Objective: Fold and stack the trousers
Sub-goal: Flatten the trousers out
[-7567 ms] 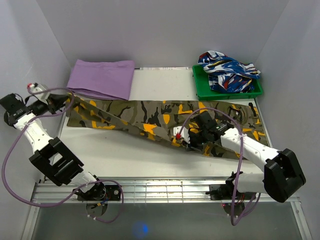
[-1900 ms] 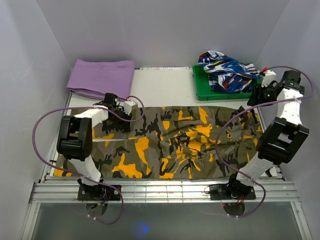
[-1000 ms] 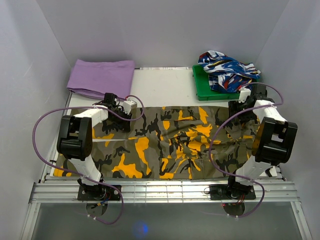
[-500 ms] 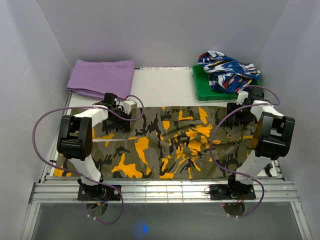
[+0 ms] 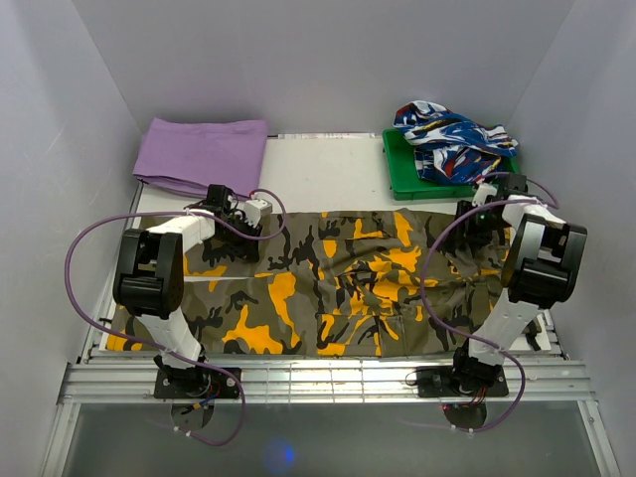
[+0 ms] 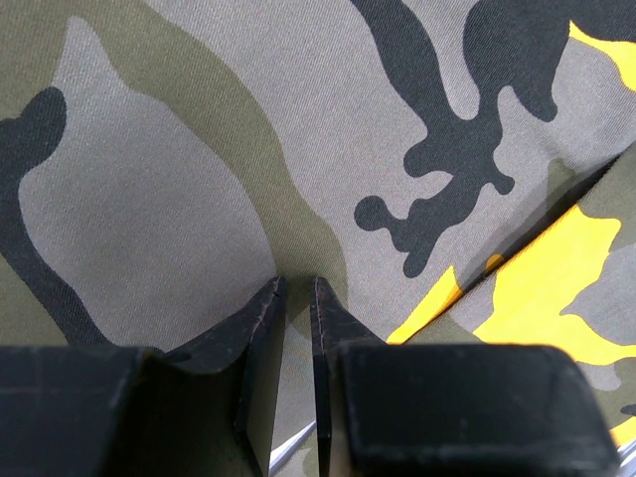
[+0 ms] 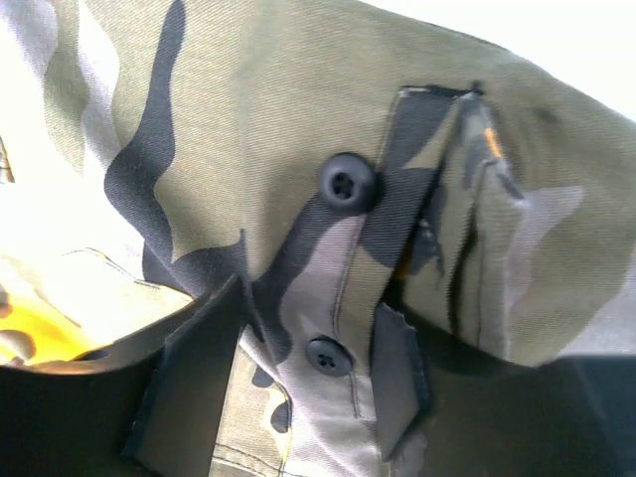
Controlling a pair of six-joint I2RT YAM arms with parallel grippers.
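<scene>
The camouflage trousers (image 5: 328, 283) lie spread across the table, opened out with the legs side by side, with the waistband at the right. My left gripper (image 5: 245, 223) rests on the back leg, well in from its end. In the left wrist view it (image 6: 294, 298) is slightly open, with the olive cloth (image 6: 199, 149) showing in the narrow gap. My right gripper (image 5: 475, 221) sits on the far right corner of the trousers. In the right wrist view it (image 7: 313, 298) is open, its fingers on either side of the buttoned waistband strip (image 7: 338, 288), with a dark button (image 7: 328, 355) between them.
A folded purple cloth (image 5: 204, 154) lies at the back left. A green tray (image 5: 402, 174) at the back right holds a blue, white and red garment (image 5: 452, 139). Bare white table (image 5: 328, 174) shows between them. Walls enclose three sides.
The right gripper has settled lower onto the waistband corner and its jaws have widened around it. The left gripper has moved down and across, and the trousers have gone from a diagonal twist to lying spread flat.
</scene>
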